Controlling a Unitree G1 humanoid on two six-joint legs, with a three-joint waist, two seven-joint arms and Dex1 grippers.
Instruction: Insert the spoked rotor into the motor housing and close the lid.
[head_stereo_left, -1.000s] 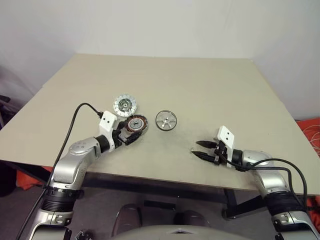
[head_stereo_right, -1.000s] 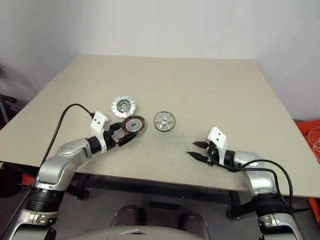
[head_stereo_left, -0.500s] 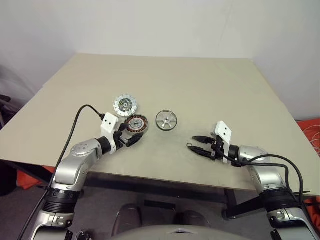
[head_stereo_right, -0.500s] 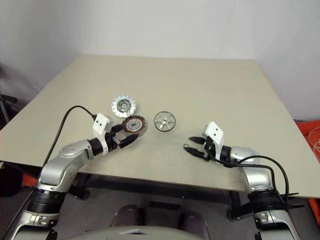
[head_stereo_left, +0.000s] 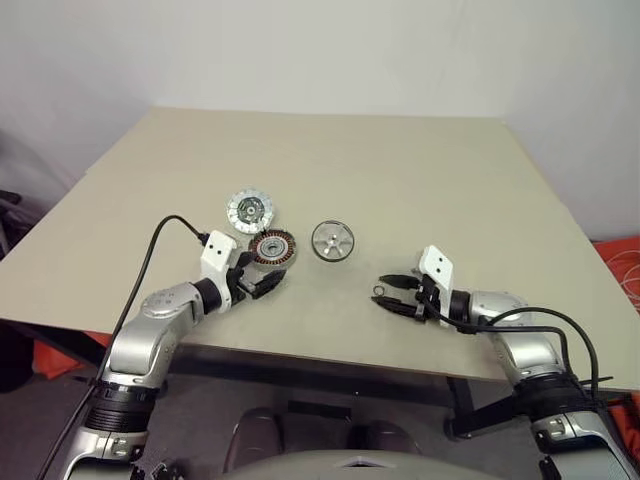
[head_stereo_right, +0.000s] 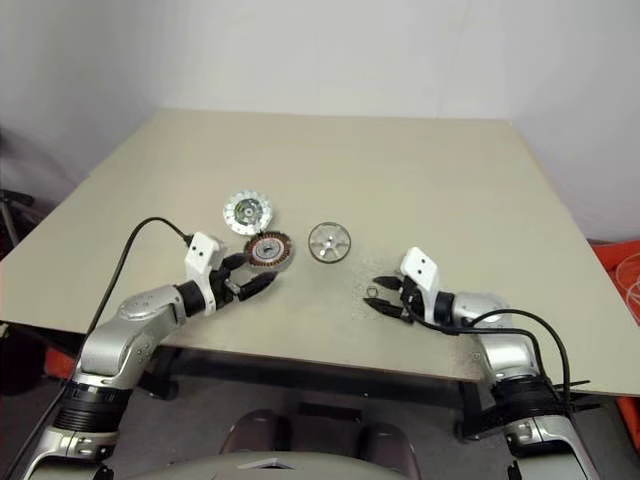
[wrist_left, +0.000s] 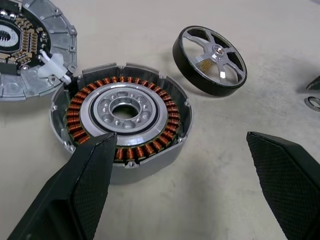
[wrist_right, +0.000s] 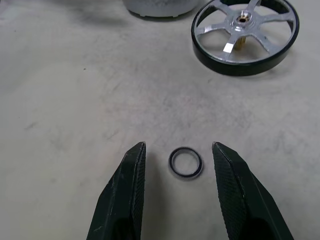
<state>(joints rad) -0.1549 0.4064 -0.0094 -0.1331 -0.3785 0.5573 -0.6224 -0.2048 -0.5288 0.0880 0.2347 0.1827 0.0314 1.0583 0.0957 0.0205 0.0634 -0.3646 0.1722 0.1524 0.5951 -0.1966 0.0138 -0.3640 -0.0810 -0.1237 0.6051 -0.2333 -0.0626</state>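
Observation:
The motor housing, a short cylinder with copper windings and a silver hub, sits on the table. The lid lies touching it on the far side. The spoked rotor lies flat a little to the housing's right. My left gripper is open just in front of the housing, and one finger overlaps its near rim in the left wrist view. My right gripper is open and low over the table, with nothing held.
A tiny black ring lies on the table between my right fingertips, touching neither. The beige table has bare room behind and right of the parts. Its front edge runs just under both arms.
My right gripper has edged a little left, so its tips now flank the tiny black ring. The left gripper has drawn back a little towards the front edge, and the large parts have kept still.

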